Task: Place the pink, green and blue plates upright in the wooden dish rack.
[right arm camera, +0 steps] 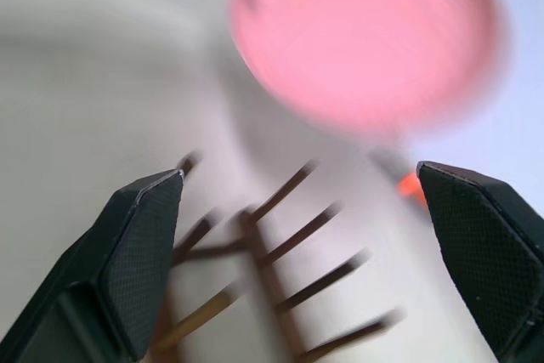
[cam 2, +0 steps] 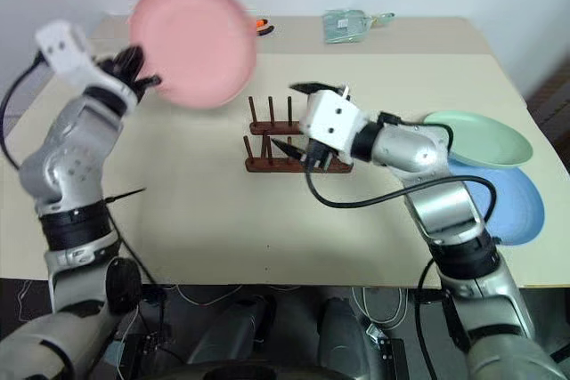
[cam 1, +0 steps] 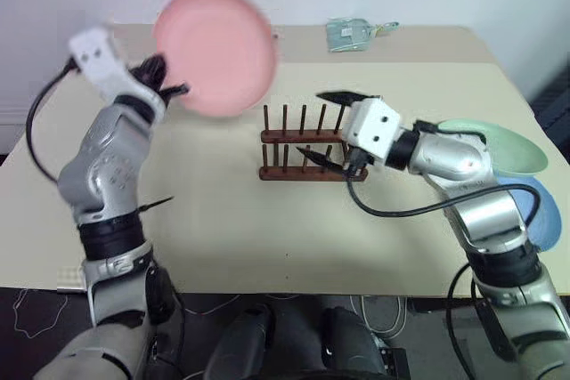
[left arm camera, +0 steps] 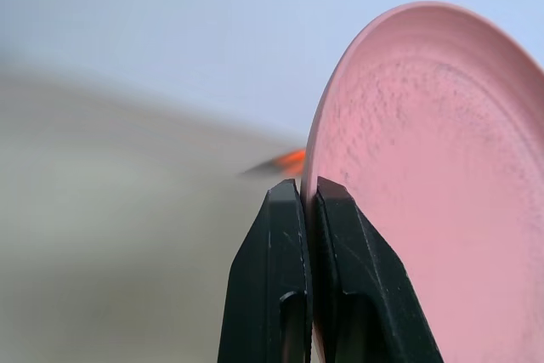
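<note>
The pink plate [cam 1: 215, 51] hangs in the air over the table's back left, tilted with its face toward me. My left gripper [cam 1: 169, 77] is shut on its lower left rim; the left wrist view shows both fingers [left arm camera: 280, 244] pinching the rim of the pink plate [left arm camera: 442, 167]. The wooden dish rack [cam 1: 303, 144] stands mid-table with nothing between its pegs. My right gripper [cam 1: 326, 127] is open wide just right of the rack, holding nothing, level and pointing left over the pegs. The green plate [cam 1: 512, 144] lies flat at the right edge, overlapping the blue plate [cam 1: 543, 211] nearer me.
A pale green packet [cam 1: 352, 33] lies at the table's back edge, and a small orange object [cam 2: 264, 29] sits behind the pink plate. Black cables trail from both wrists. The beige table [cam 1: 267, 229] is bare in front of the rack.
</note>
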Controlling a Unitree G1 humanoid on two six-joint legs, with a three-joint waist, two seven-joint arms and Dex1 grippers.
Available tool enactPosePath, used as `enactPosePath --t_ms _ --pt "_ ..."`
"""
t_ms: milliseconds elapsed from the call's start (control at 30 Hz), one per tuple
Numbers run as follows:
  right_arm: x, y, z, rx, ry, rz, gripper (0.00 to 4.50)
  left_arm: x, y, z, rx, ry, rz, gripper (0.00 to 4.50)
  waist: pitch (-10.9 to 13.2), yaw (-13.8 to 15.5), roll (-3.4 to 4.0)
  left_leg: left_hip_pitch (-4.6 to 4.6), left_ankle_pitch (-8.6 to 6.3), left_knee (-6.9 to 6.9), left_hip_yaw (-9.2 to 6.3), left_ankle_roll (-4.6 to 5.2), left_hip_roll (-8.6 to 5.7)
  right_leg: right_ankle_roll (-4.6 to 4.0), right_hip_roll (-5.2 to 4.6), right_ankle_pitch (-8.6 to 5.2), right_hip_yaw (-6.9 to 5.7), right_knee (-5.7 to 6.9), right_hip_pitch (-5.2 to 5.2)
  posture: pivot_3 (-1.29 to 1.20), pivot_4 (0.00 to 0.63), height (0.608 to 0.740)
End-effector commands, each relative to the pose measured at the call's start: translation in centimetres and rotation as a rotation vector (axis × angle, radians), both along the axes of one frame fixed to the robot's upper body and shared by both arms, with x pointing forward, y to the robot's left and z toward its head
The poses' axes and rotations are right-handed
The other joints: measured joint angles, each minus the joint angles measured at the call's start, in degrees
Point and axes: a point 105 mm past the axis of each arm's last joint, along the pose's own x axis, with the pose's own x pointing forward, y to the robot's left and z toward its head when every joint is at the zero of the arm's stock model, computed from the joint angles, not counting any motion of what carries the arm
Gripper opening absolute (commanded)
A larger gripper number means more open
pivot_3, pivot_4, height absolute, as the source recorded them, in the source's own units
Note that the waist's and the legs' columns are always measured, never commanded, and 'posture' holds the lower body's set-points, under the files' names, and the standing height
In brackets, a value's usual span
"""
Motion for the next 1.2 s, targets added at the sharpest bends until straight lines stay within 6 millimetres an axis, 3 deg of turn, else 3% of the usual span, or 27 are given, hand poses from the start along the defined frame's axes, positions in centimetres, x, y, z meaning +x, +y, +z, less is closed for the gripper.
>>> enactPosePath --t_ms 33,67,200,400,433,533,600,667,733,867,1000,1067,1200 --pt "1.4 0.7 0.4 -0.126 -0.198 -0.044 4.5 -0.8 -3.3 2.2 0.038 -0.084 -0.077 0.04 0.0 -0.1 0.0 0.0 0.01 -0.02 -0.01 -0.01 0.01 0.0 0.01 0.0 0.0 0.0 -0.02 0.0 0.15 0.738" --pt "2.0 0.6 0.3 -0.155 -0.233 -0.064 4.5 -0.8 -4.0 2.3 0.031 -0.082 -0.093 0.04 0.0 -0.1 -0.01 0.0 0.01 -0.03 0.0 -0.01 0.01 0.0 0.01 0.0 0.0 0.02 -0.04 0.0 0.15 0.738" --pt "3.6 0.1 0.2 -0.215 -0.332 -0.134 3.31 -1.2 -6.0 2.2 0.036 -0.073 -0.142 0.0 0.0 -0.1 -0.02 -0.01 0.05 -0.04 -0.02 -0.08 0.04 -0.01 0.06 0.0 0.01 0.09 -0.09 0.0 0.15 0.738" --pt "4.0 -0.7 -0.6 -0.267 -0.382 -0.173 0.32 -1.2 -5.9 1.0 -0.022 -0.018 -0.151 0.0 0.0 -0.1 -0.02 0.0 0.07 -0.02 -0.02 -0.11 0.04 -0.01 0.08 0.0 0.04 0.1 -0.08 0.0 0.15 0.738" --pt "4.0 -0.7 -0.7 -0.274 -0.389 -0.173 0.03 -1.2 -6.0 0.9 -0.037 -0.012 -0.164 0.0 0.0 -0.1 -0.02 -0.01 0.07 -0.01 -0.03 -0.11 0.04 -0.01 0.08 0.0 0.04 0.1 -0.08 0.0 0.15 0.738" --pt "3.9 -0.8 -0.8 -0.285 -0.409 -0.176 0.0 -1.1 -6.0 0.7 -0.092 0.002 -0.183 0.94 0.0 0.0 -0.03 -0.01 0.08 0.0 -0.03 -0.11 0.04 -0.01 0.09 0.0 0.04 0.1 -0.07 0.0 0.15 0.738" --pt "3.9 -1.0 -0.8 -0.287 -0.42 -0.185 0.0 -1.2 -5.4 1.6 -0.166 -0.027 -0.178 1.86 0.0 0.1 -0.03 -0.01 0.08 0.01 -0.02 -0.11 0.04 -0.01 0.08 0.0 0.05 0.1 -0.07 0.0 0.15 0.738" --pt "4.0 -1.8 -0.6 -0.275 -0.417 -0.215 0.0 -1.1 -3.6 2.9 -0.237 -0.084 -0.114 2.84 0.0 0.1 -0.04 -0.01 0.08 0.01 -0.02 -0.11 0.04 -0.01 0.09 0.0 0.05 0.09 -0.07 0.0 0.15 0.738" --pt "4.0 -3.1 -0.1 -0.218 -0.395 -0.252 0.0 -1.0 -1.6 3.7 -0.218 -0.135 -0.029 2.84 0.0 0.2 -0.05 -0.01 0.08 0.0 -0.03 -0.12 0.05 -0.02 0.1 0.0 0.05 0.09 -0.07 0.0 0.15 0.738" --pt "2.2 -5.3 2.3 0.108 -0.234 -0.226 0.0 -1.4 2.0 3.2 0.099 -0.228 0.139 2.84 0.1 0.0 -0.02 0.0 0.09 -0.06 0.02 -0.13 0.05 -0.02 0.1 0.01 0.12 0.09 -0.1 0.0 0.15 0.738" --pt "0.1 -6.2 3.7 0.417 0.016 -0.125 0.0 -1.2 4.3 -0.5 0.316 -0.17 0.192 2.84 0.0 0.2 0.02 0.03 0.08 -0.07 0.01 -0.11 0.06 -0.06 0.13 0.02 0.17 0.08 -0.08 0.0 0.15 0.738" --pt "-1.7 -6.3 3.7 0.598 0.219 -0.01 0.0 -1.4 5.0 -4.1 0.444 -0.106 0.156 2.84 0.0 0.2 0.01 0.03 0.03 -0.07 -0.01 -0.03 0.07 -0.09 0.13 0.04 0.16 0.05 -0.06 0.0 0.15 0.738" --pt "-3.0 -7.1 3.0 0.804 0.437 0.06 0.0 -3.7 3.8 -9.8 0.558 -0.003 -0.09 2.84 0.1 0.2 0.13 0.04 -0.21 -0.12 0.01 0.37 0.1 -0.12 0.11 0.03 0.29 0.03 -0.1 0.0 0.15 0.738"
